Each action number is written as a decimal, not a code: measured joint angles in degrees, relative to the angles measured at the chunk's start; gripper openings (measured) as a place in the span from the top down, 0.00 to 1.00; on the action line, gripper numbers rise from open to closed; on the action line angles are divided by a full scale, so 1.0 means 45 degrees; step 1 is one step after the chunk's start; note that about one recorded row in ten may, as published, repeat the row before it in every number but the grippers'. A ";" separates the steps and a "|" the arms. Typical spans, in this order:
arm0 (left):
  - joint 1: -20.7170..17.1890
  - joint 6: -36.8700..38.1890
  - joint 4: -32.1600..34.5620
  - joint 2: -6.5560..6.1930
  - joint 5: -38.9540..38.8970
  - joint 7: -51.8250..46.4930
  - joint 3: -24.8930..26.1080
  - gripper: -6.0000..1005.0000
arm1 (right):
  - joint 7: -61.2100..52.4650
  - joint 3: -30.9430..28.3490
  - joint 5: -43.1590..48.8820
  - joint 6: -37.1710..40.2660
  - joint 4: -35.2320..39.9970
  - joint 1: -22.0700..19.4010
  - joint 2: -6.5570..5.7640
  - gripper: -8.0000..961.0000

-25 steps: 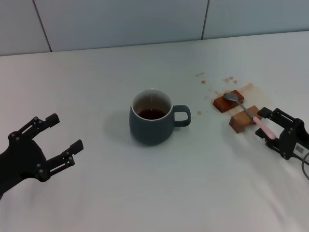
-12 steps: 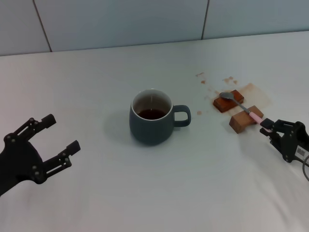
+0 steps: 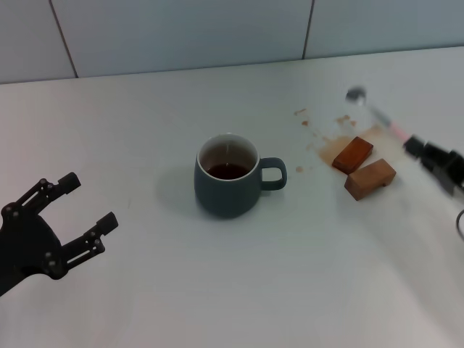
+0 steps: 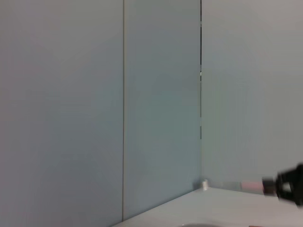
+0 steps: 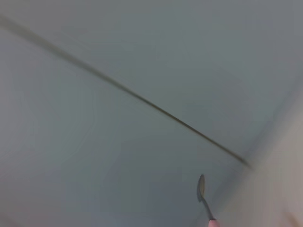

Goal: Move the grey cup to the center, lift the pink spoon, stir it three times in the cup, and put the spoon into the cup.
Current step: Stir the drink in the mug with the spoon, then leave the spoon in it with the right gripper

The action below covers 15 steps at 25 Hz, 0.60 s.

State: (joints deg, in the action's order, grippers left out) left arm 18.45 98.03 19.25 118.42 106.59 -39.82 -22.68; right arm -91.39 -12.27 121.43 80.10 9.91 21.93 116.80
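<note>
The grey cup (image 3: pixel 228 185) stands at the table's middle with dark liquid inside and its handle toward the right. My right gripper (image 3: pixel 419 148) is at the right edge, shut on the pink handle of the pink spoon (image 3: pixel 377 114), which is lifted above the table with its silver bowl pointing up and away. The right wrist view shows the pink spoon (image 5: pixel 204 196) against the wall. In the left wrist view the pink spoon (image 4: pixel 227 186) and the right gripper (image 4: pixel 284 185) appear far off. My left gripper (image 3: pixel 69 214) is open at the lower left, away from the cup.
Two brown wooden blocks (image 3: pixel 353 154) (image 3: pixel 370 179) lie right of the cup on a brown stain (image 3: pixel 330 145). A tiled wall (image 3: pixel 181 32) closes the far side of the white table (image 3: pixel 217 290).
The right gripper closed on the spoon's handle and lifted it off the wooden blocks, up and away. The left gripper drifted slightly toward the lower left.
</note>
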 joint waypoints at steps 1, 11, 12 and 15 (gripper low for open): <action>-0.0002 0.0010 -0.0001 0.0002 0.0000 0.0001 0.0000 0.14 | 0.1102 0.0006 -0.0423 0.0434 0.0002 0.0034 0.0025 0.87; -0.0024 -0.0074 -0.0083 0.0006 0.0109 0.0002 -0.0289 0.14 | 0.4539 0.2330 -0.1718 0.6535 0.3197 0.1717 -0.0672 0.88; -0.0012 -0.0083 -0.0106 0.0002 0.0116 0.0002 -0.0300 0.14 | 0.3738 0.2819 -0.1731 0.6863 0.3956 0.1936 -0.0732 0.88; 0.0020 -0.0104 -0.0136 -0.0006 0.0140 0.0002 -0.0394 0.14 | 0.0624 0.4716 -0.1775 0.7495 0.6912 0.2522 -0.0779 0.88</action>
State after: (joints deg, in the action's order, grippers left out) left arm 18.54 97.57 18.64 118.40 107.22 -39.81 -24.45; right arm -88.58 8.95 113.44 113.83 41.01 33.28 113.30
